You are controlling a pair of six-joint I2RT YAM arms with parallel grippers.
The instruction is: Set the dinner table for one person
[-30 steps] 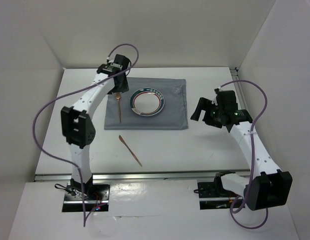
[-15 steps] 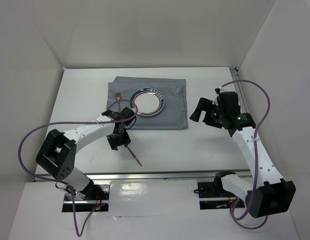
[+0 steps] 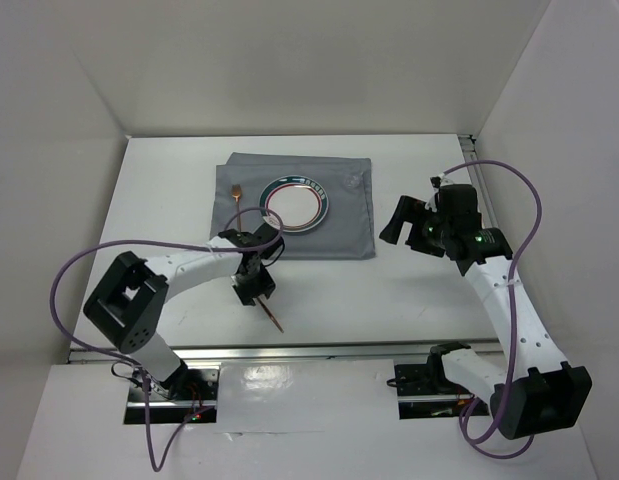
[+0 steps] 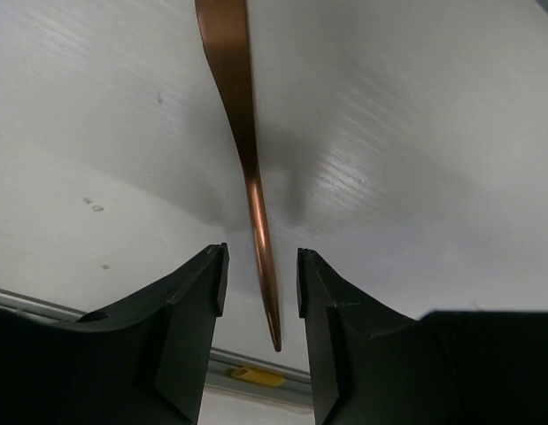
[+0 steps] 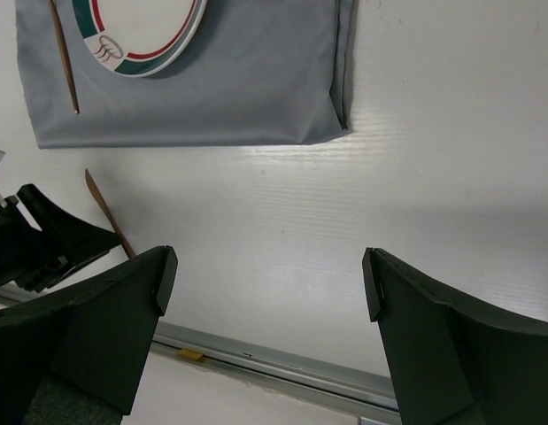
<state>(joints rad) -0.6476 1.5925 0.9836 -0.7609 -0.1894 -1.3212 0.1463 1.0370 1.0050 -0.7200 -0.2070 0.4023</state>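
Observation:
On the white dinner table (image 3: 409, 295) a slim copper knife (image 3: 275, 320) lies near the front edge. My left gripper (image 3: 255, 288) is down over it. In the left wrist view the knife (image 4: 243, 115) runs between the black fingers (image 4: 189, 301), with a gap on each side; the left gripper (image 4: 260, 266) is open around the thin end. A grey cloth (image 3: 339, 225) at the back holds a plate (image 3: 297, 203) with a red and green rim and a copper fork (image 3: 236, 197). My right gripper (image 3: 404, 220) hovers open and empty right of the cloth.
A metal rail (image 3: 319, 349) runs along the table's near edge, just beyond the knife's tip. White walls enclose the table on the left, back and right. The right wrist view shows the cloth (image 5: 238, 88), plate (image 5: 141, 31), fork (image 5: 64, 57) and knife (image 5: 105, 212).
My left arm swung from the cloth's far left corner down to the knife near the front edge, and its jaws narrowed around the knife. The right arm barely moved.

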